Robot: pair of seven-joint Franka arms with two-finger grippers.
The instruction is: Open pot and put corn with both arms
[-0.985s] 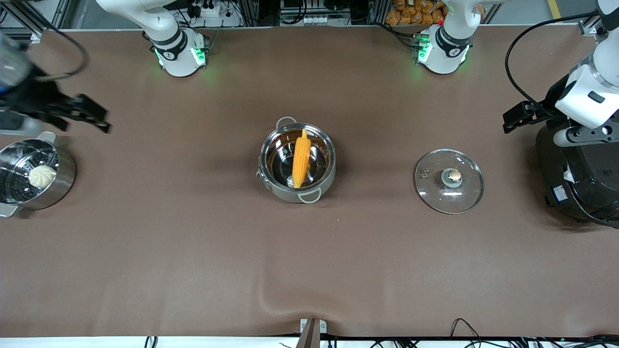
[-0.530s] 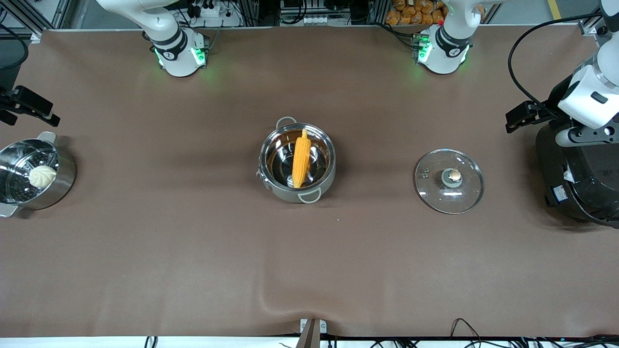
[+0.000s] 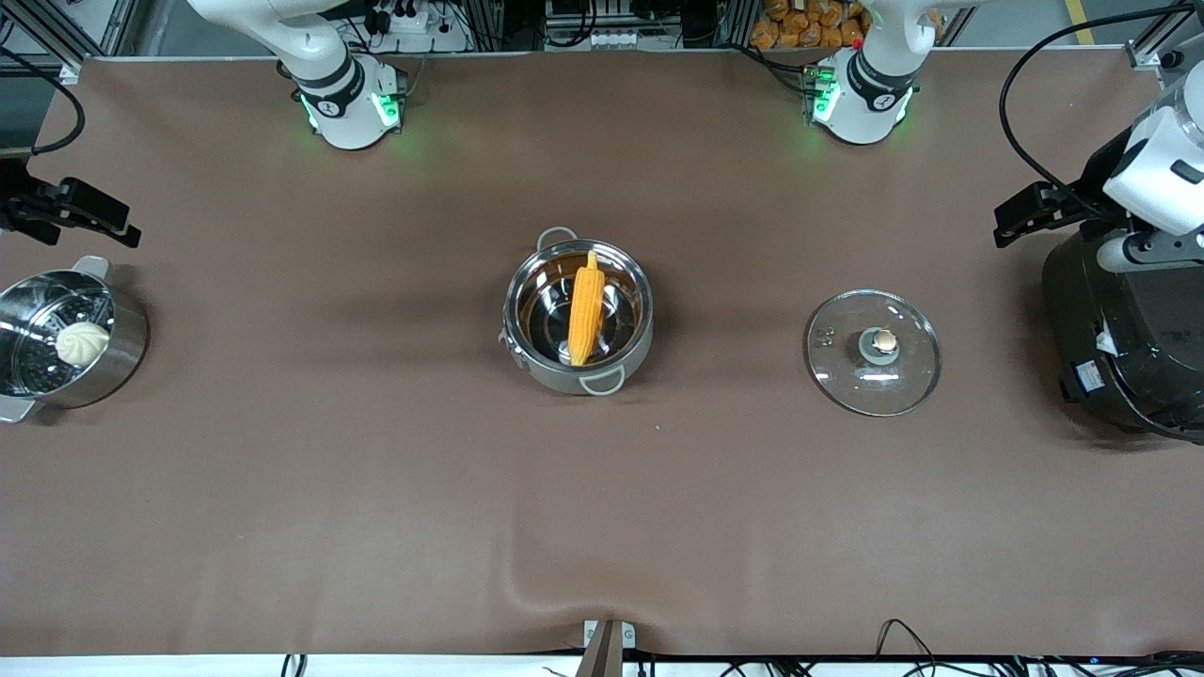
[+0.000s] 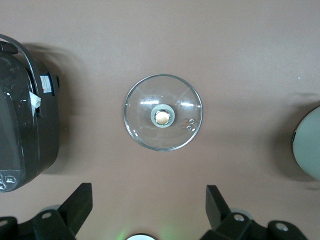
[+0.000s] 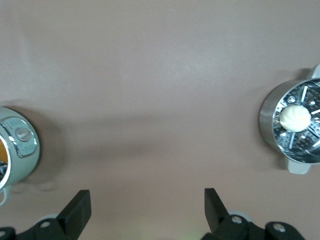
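Note:
The steel pot (image 3: 527, 291) stands open in the middle of the table. The yellow-orange corn (image 3: 585, 315) lies inside it, leaning on the rim. The glass lid (image 3: 874, 376) with its tan knob (image 3: 883, 340) lies flat on the table, toward the left arm's end. It also shows in the left wrist view (image 4: 163, 135). My left gripper (image 4: 147, 200) is open and empty, high in the air beside the rice cooker (image 3: 1035, 212). My right gripper (image 5: 146, 205) is open and empty, high over the table's edge by the steamer pot (image 3: 85, 212). The right wrist view shows the pot's side (image 5: 20, 150).
A steel steamer pot (image 3: 122, 353) with a white bun (image 3: 82, 342) stands at the right arm's end, also in the right wrist view (image 5: 270, 125). A large black rice cooker (image 3: 1129, 348) stands at the left arm's end, also in the left wrist view (image 4: 25, 135). The brown cloth wrinkles near the front edge.
My right gripper has drawn back toward the right arm's end of the table. My left gripper has shifted slightly away from the lid. Pot, corn and lid have not moved.

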